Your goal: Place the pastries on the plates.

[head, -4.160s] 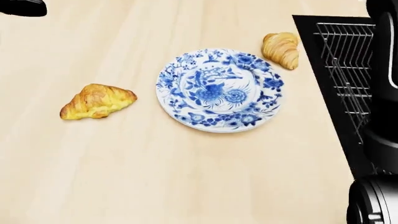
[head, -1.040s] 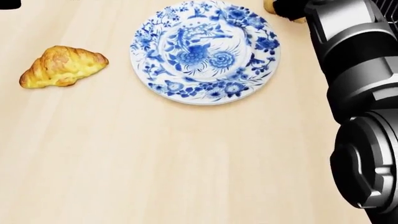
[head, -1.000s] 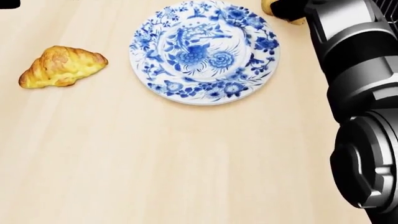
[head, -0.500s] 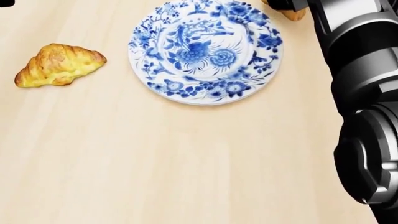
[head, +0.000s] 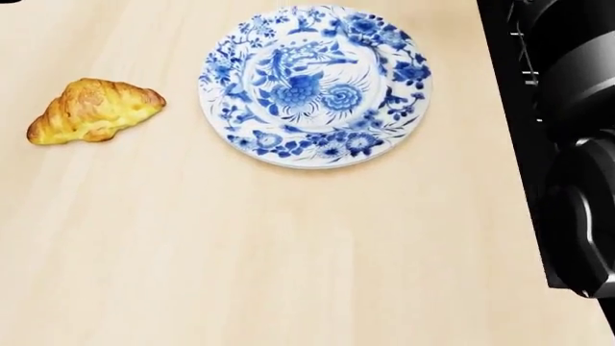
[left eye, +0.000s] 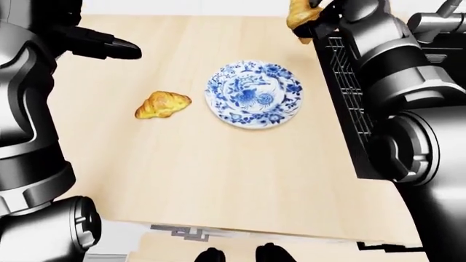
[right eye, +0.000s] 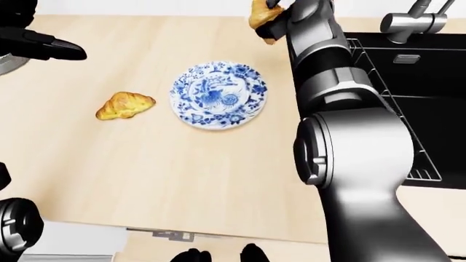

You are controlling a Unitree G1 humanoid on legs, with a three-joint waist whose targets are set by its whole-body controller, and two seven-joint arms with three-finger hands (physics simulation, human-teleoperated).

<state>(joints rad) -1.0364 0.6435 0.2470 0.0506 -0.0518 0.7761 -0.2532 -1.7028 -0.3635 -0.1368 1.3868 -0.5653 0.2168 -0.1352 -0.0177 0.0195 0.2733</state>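
Landmark: blue-and-white patterned plate (head: 315,85), flat on the light wooden counter (head: 240,252), nothing on it. Right hand (left eye: 318,15) sits above and to the right of the plate in the left-eye view, at the top edge of the picture, fingers closed round a croissant (left eye: 299,16); the pastry is lifted clear of the counter and pokes out to the left of the fingers, golden, roughly upright. In the right-eye view the same held croissant shows above the plate's upper right rim, with the right arm (right eye: 342,136) running down from it along the plate's right side. Second croissant (head: 93,109) lies on the counter to the left of the plate, near but not touching its rim, long axis tilted slightly, thicker end toward the plate. Left hand (left eye: 102,46) is well to the upper left of the plate, above the lying croissant, holding nothing; dark fingers point toward the plate; whether they are spread or pressed together I cannot tell. Black sink (right eye: 415,82) with a wire rack (left eye: 348,93) lies right of the plate, past the right arm; faucet (right eye: 408,21) at the sink's top edge. Head view shows plate, lying croissant, and dark arm and part of the sink with its rack on the plate's right.
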